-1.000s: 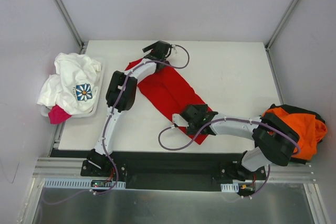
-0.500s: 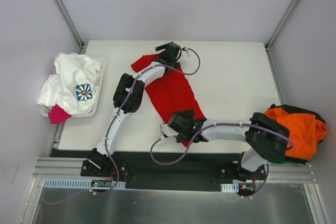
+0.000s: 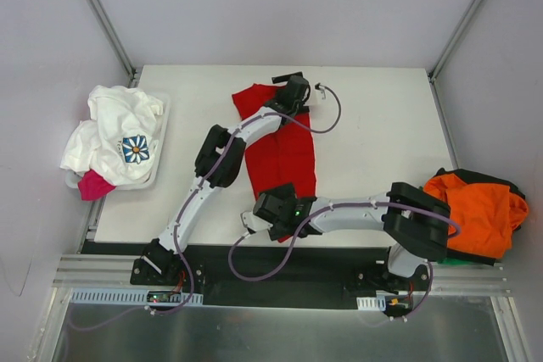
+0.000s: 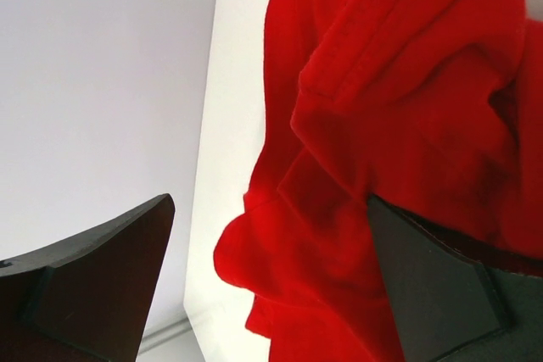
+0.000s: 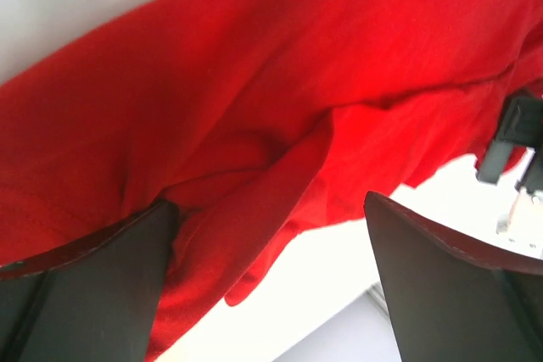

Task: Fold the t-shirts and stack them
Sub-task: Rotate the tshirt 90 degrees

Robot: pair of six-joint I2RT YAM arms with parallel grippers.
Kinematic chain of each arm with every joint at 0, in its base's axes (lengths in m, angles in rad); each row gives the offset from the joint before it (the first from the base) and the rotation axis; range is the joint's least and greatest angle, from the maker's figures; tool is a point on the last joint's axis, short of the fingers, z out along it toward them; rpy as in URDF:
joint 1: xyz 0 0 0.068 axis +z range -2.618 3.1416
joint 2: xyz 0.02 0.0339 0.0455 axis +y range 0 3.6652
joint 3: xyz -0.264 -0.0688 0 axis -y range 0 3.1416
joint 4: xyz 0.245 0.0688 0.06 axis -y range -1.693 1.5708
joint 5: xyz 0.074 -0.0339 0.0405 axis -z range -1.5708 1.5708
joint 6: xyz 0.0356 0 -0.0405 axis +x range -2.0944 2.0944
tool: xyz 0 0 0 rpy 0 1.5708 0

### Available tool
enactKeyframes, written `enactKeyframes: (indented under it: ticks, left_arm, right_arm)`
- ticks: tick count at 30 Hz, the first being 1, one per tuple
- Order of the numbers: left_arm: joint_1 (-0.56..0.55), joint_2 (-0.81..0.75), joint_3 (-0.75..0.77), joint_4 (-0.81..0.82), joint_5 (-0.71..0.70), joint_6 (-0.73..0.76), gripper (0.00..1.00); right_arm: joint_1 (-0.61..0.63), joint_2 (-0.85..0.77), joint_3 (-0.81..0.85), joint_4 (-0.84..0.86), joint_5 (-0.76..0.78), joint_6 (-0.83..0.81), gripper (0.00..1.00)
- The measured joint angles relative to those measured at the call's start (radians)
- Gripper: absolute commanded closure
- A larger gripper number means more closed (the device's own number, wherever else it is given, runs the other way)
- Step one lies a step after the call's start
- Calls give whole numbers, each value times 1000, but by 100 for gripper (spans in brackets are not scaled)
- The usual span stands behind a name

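The white table [image 3: 382, 125] carries the red shirt [image 3: 284, 154] at centre, lying lengthwise. The left pincer [image 4: 270, 201] is spread at the shirt's far end and the right pincer [image 5: 270, 201] is spread at its near end, both over bunched cloth. Risk: closing on a wrinkle or a single layer would skew the fold.

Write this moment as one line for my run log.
red t-shirt: narrow strip on table | left end effector: open, at far end | right end effector: open, at near end

we see a red shirt [image 3: 280, 154] of soft matt cloth, a smooth white matt table [image 3: 373, 129] and a dull grey metal rail [image 3: 102, 270].
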Motion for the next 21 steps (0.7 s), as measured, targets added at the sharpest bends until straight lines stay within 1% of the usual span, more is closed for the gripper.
enactKeyframes:
  ticks: [9, 15, 21]
  left_arm:
    - [22, 65, 77, 60, 0, 54, 1]
    - [40, 77, 80, 98, 2, 74, 1]
    - [46, 78, 80, 105, 4, 79, 1]
  right_arm:
    - [21, 50, 116, -112, -89, 89, 4]
    - [40, 88, 180, -179, -96, 129, 4]
    - [45, 130, 229, -200, -96, 137, 4]
